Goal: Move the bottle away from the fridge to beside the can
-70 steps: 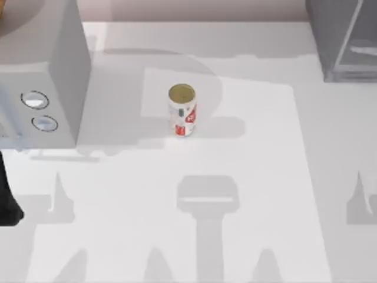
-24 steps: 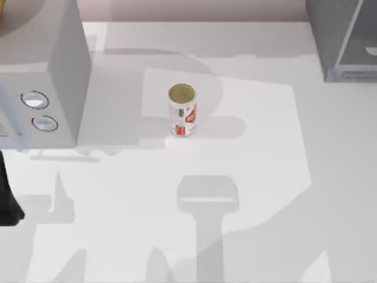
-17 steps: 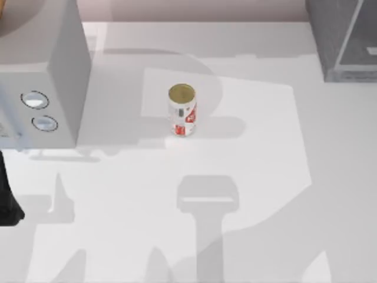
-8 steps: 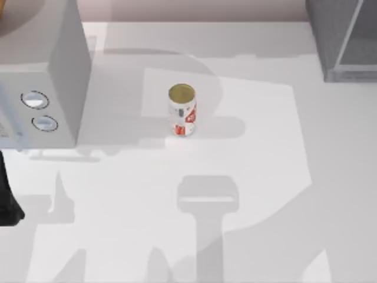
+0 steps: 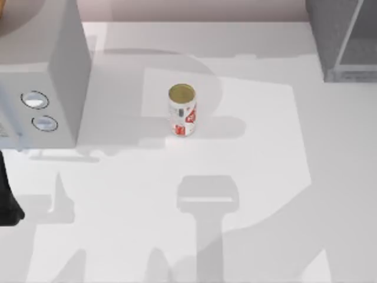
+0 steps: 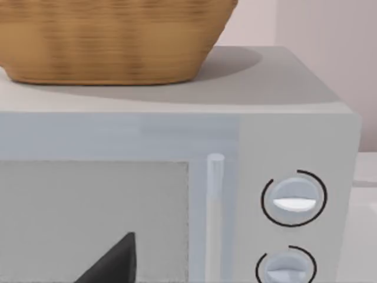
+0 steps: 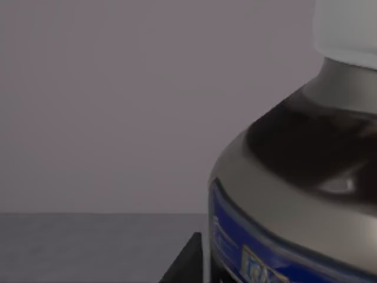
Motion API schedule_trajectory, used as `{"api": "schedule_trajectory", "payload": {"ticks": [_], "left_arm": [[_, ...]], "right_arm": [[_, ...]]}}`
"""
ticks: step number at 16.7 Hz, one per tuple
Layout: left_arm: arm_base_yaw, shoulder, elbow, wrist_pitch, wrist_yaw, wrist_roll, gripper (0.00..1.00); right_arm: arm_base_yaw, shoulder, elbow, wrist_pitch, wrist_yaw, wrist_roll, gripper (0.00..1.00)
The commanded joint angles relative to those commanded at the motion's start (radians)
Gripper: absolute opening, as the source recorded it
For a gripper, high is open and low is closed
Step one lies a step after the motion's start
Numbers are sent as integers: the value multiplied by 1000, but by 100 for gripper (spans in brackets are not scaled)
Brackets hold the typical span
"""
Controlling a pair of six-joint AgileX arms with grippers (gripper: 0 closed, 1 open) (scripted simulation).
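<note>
A white table (image 5: 253,177) is seen from above, crossed by soft grey shadows, with a pale pinkish wall along its far edge. The can (image 5: 182,110) is stood upright near the table's middle, its gold top showing and its shadow thrown to the right. At the far right corner the fridge (image 5: 344,38) is placed, dark grey with a paler glassy panel; at the left, a lighter grey box (image 5: 41,71) with two round dials (image 5: 40,112) is set well apart from the can. In the left wrist view this box (image 6: 177,177) is faced closely, a woven basket (image 6: 112,38) being rested on its top, and one dark fingertip (image 6: 115,262) is shown at the edge. In the right wrist view the bottle (image 7: 294,188) is met at very close range against a flat grey backdrop, its white cap (image 7: 347,29), dark shoulder and blue label visible beside one dark fingertip (image 7: 185,262). Whether either claw is open or closed cannot be told.
</note>
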Motion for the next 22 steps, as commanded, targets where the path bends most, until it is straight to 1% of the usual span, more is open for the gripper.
{"api": "schedule_trajectory", "payload": {"ticks": [5, 11, 16, 19, 22], "left_arm": [[0, 0, 0, 0, 0, 0, 100], [0, 0, 0, 0, 0, 0, 100], [0, 0, 0, 0, 0, 0, 100], [0, 0, 0, 0, 0, 0, 100], [0, 0, 0, 0, 0, 0, 100]], "right_arm": [[-3, -18, 3, -17, -1, 3, 0], [-3, -108, 44, -153, -2, 3, 0], [-4, -109, 40, -152, -2, 4, 0], [-19, -162, -30, -127, -13, 5, 0], [-42, -264, -192, -75, -40, 5, 0]]}}
